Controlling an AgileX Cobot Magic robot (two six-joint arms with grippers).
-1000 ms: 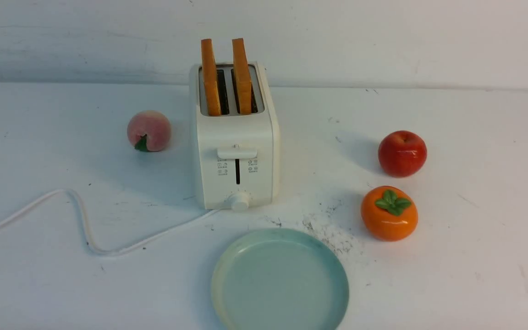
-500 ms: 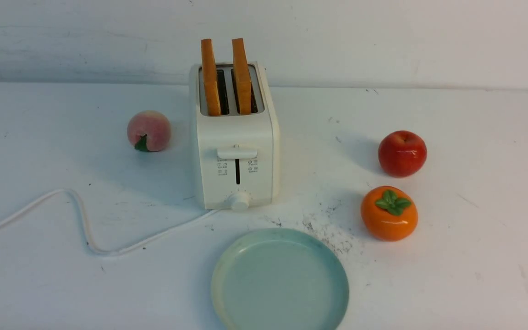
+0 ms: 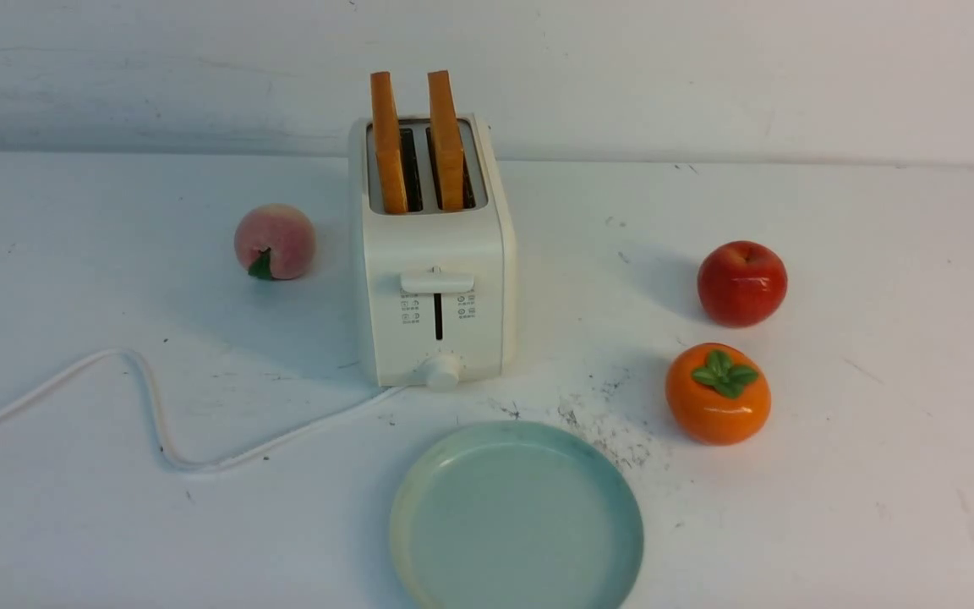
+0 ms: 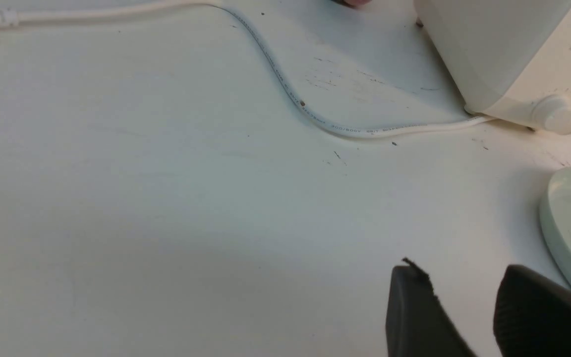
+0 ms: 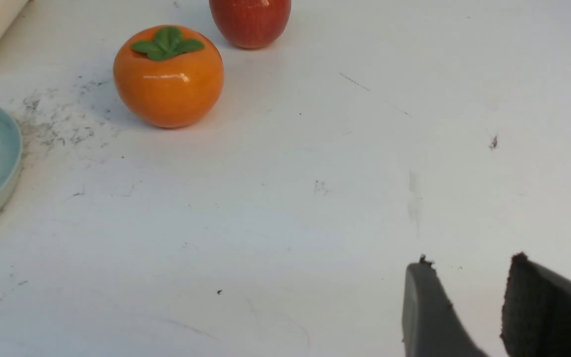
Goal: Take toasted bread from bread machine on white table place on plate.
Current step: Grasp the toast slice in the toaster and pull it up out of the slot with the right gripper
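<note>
Nothing has moved since the earlier frame; bread, machine, plate and fruit all keep their places. Only the left wrist view shows the cord's [image 4: 365, 133] thick white end piece [image 4: 0, 18], and only the wrist views show the pincers; the front view alone takes in both slices of toasted bread [image 3: 389, 148] [image 3: 446, 144], upright in the slots of the bread machine [image 3: 436, 254], their upper parts sticking out.

Each pincer is spread, with bench visible between the dark fingers and nothing held. The left pincer [image 4: 464, 302] is apart from the bread, and so is the right pincer [image 5: 479, 297]; neither wrist view catches the slices.

On the white bench [image 3: 876, 338], the plate [image 3: 517, 524] sits between the robot and the machine, a little to the right, its near rim cut off by the front view. Bare surface lies to the plate's left, up to the cord, and a wide stretch lies right of the red apple [image 3: 742, 283] and the orange persimmon [image 3: 718, 394]. A peach [image 3: 276, 241] sits near the machine's left side. Behind everything, the bench's far edge meets a pale wall [image 3: 707, 76].
</note>
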